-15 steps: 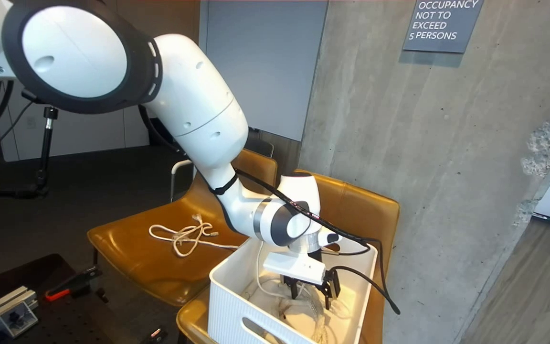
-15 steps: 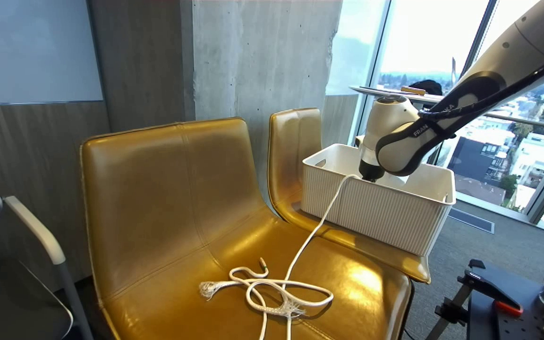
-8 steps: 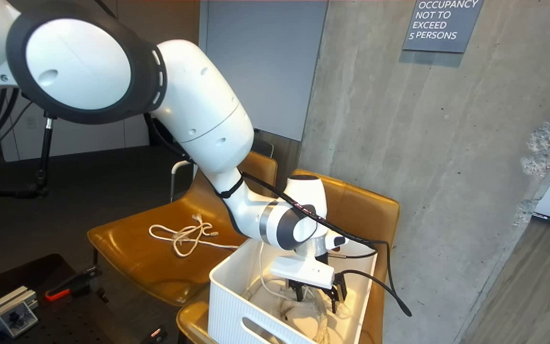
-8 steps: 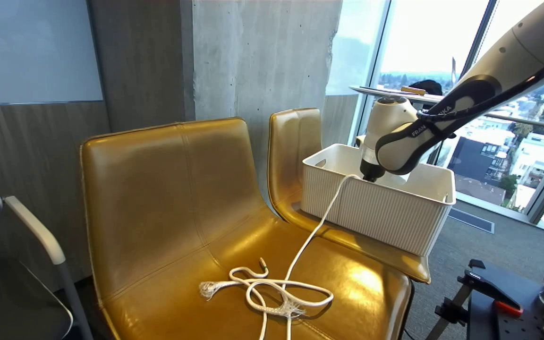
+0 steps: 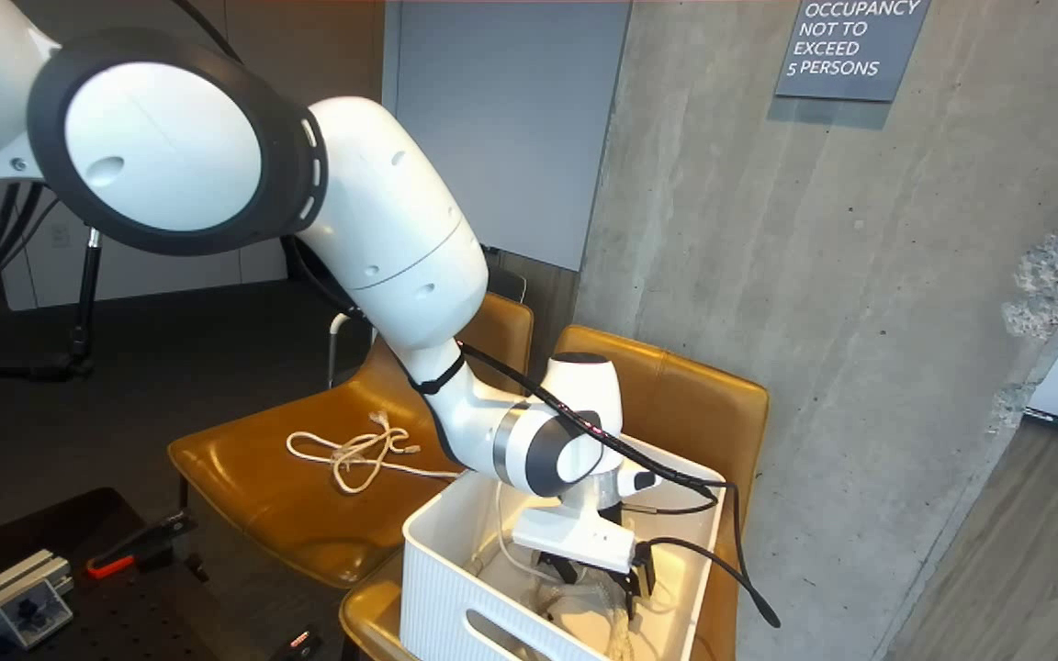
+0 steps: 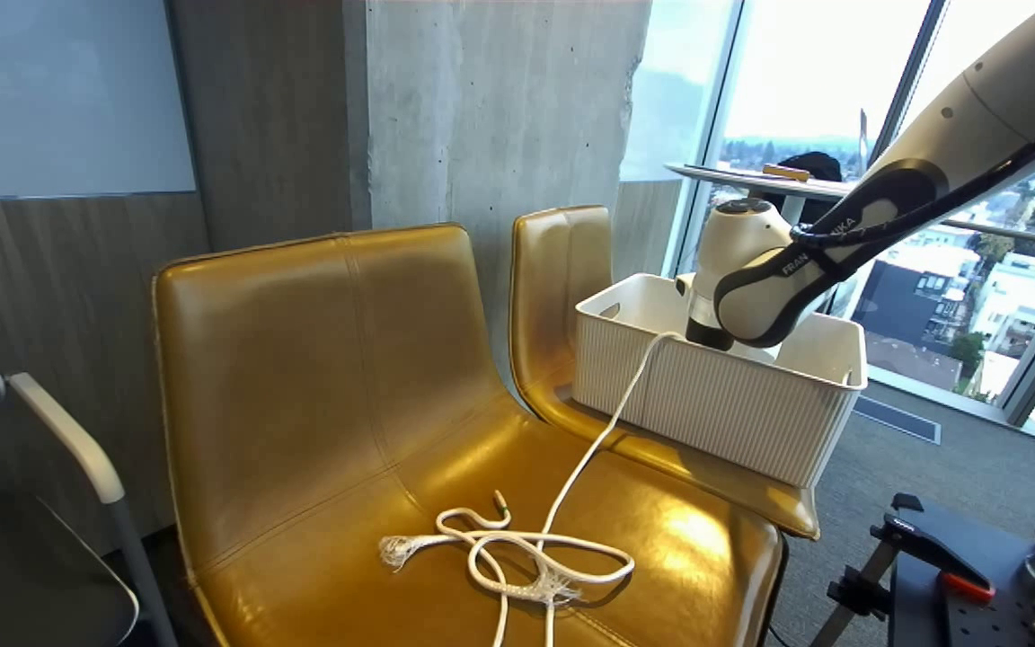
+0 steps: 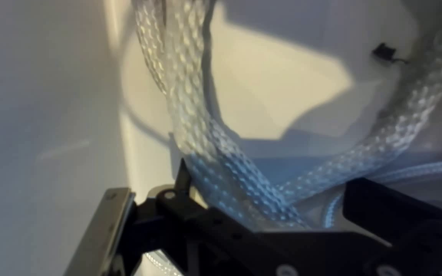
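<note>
Thick braided rope (image 7: 190,96), in the white bin (image 6: 724,413): two lengths meet in a V on its bottom; one piece or two, can't tell. Your claw (image 7: 269,178) hangs low over them, fingers spread wide, nothing gripped; rope shows btwn the fingertips. Step in hand (judged): lining up on the rope. Next move prob. calls for you to centre the rope, clear of the bin wall near one finger, then squeeze. Thin cord (image 7: 428,169) runs by the opp. finger & could get pinched too. Bin rests on a chair (image 5: 694,395); outside, a frayed rope (image 6: 540,589) lies tangled on the adj. chair (image 6: 302,359), w/ a strand over the rim.
</note>
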Tool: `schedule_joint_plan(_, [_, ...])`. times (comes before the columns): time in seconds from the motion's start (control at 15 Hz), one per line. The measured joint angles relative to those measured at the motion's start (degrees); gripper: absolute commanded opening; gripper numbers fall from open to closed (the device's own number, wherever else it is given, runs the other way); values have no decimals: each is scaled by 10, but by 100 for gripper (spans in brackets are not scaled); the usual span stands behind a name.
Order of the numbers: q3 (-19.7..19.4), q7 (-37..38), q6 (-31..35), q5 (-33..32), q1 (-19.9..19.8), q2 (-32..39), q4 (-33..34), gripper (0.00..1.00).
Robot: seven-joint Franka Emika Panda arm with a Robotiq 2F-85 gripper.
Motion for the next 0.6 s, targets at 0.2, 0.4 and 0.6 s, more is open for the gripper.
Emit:
schedule_joint_plan(0.2, [0,-4,1,0,0,-1,0,44])
schedule_joint_plan(0.4, [0,-7,1,0,0,-4,-1,23])
schedule_joint_plan(0.6, [0,-7,1,0,2,-8,-3,1])
